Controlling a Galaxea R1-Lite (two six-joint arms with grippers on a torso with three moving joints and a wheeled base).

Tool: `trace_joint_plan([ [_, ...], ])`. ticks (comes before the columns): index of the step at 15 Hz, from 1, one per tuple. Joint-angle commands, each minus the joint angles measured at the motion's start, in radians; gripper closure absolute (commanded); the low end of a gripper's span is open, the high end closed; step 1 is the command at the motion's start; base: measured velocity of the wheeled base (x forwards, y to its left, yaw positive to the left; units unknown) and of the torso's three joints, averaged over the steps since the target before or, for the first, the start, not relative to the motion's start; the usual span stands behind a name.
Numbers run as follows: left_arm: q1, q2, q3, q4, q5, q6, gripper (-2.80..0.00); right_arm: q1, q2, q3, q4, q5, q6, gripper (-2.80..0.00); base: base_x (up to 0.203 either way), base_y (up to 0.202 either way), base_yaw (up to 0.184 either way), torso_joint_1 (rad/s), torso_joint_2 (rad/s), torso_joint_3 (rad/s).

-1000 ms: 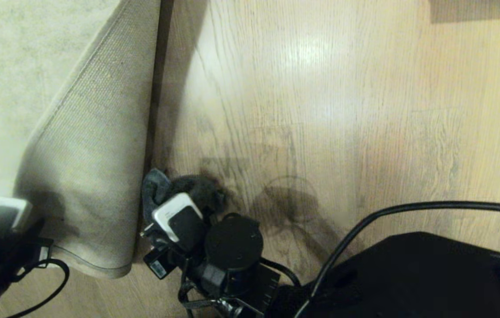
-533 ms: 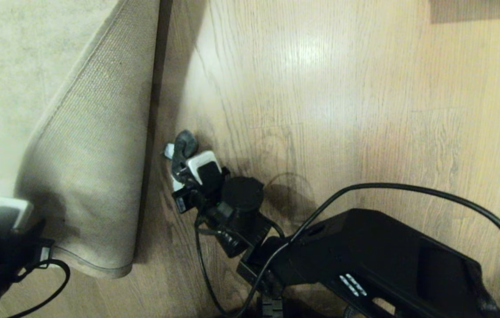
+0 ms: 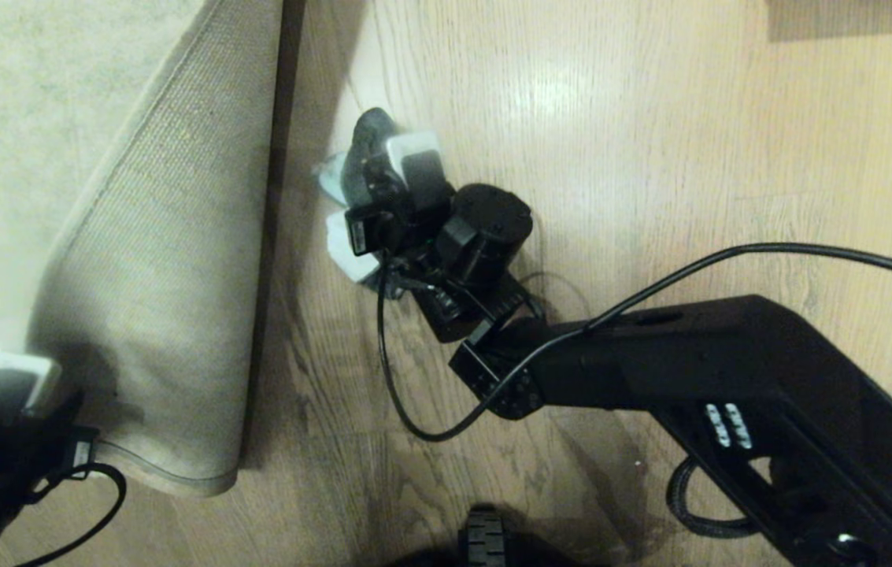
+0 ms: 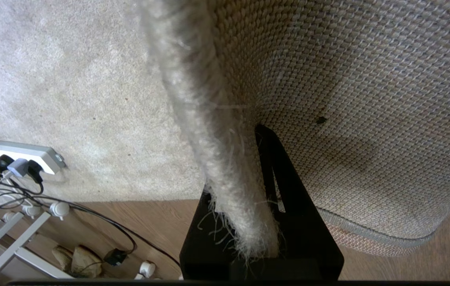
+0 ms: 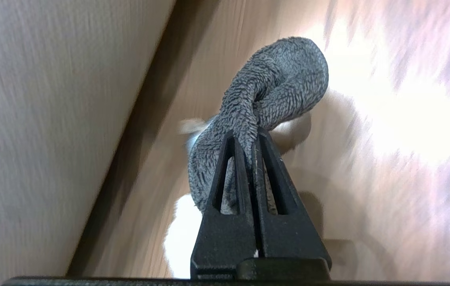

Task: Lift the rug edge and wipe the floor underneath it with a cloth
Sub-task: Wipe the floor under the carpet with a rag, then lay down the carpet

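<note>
1. Far left, low in the head view: left gripper point(image 3: 1, 378) clamped on the rug edge point(image 3: 162, 472), jaws nearly closed with the bound border pinched between them. Wrist view confirms it: left gripper point(image 4: 262, 222) with pile on one side of the black finger, coarse tan backing on the other.
2. Just right of that: rug point(image 3: 36, 118) corner folded up and over, woven underside facing the camera, a dark shadow line running along the fold. Lift step looks done, judging by how the flap stands.
3. Next across: strip of floor point(image 3: 650, 157) bared beside the fold, wood grain and sheen showing. No telling from here whether it is clean or dusty.
4. Centre, up near the fold: right gripper point(image 3: 371, 169) pressed tight on the cloth point(image 3: 339, 248), grey side bunched above the fingers, whitish side trailing below against the planks.
5. Right wrist view: right gripper point(image 5: 254, 137) narrow, cloth point(image 5: 280, 83) squeezed between the fingers in a fat grey loop, floor point(image 5: 387, 119) streaked with blur behind it. Reads as a wiping stroke under way along the fold.
6. Right side: black forearm and cable stretching back from the wrist, over bare planks.
7. Still to do, on this evidence: finish the passes on the bared strip, then lower the flap.
</note>
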Motion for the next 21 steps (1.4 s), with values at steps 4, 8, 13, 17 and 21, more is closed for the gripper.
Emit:
trace_joint_plan([
  [4, 0.001, 0.002, 0.0, -0.034, 0.001, 0.002, 0.0, 0.002, -0.186, 0.084, 0.015, 0.0, -0.028, 0.0, 0.0, 0.0, 0.0, 0.0, 0.0, 0.0],
  [8, 0.001, 0.0, 0.0, -0.034, 0.001, 0.002, 0.0, -0.015, -0.333, 0.343, -0.018, -0.001, -0.032, 0.0, 0.0, 0.0, 0.0, 0.0, 0.0, 0.0],
  [13, 0.001, 0.002, 0.0, -0.034, 0.001, 0.002, 0.0, -0.108, -0.48, 0.725, -0.162, -0.001, -0.032, 0.0, 0.0, 0.0, 0.0, 0.0, 0.0, 0.0],
  [17, 0.001, 0.01, 0.0, -0.034, 0.001, 0.002, 0.0, -0.317, -0.609, 0.987, -0.259, 0.026, -0.028, 0.0, 0.0, 0.0, 0.0, 0.0, 0.0, 0.0],
  [21, 0.001, 0.01, 0.0, -0.034, 0.001, 0.002, 0.0, -0.491, -0.768, 1.191, -0.243, 0.045, 0.019, 0.0, 0.0, 0.0, 0.0, 0.0, 0.0, 0.0],
])
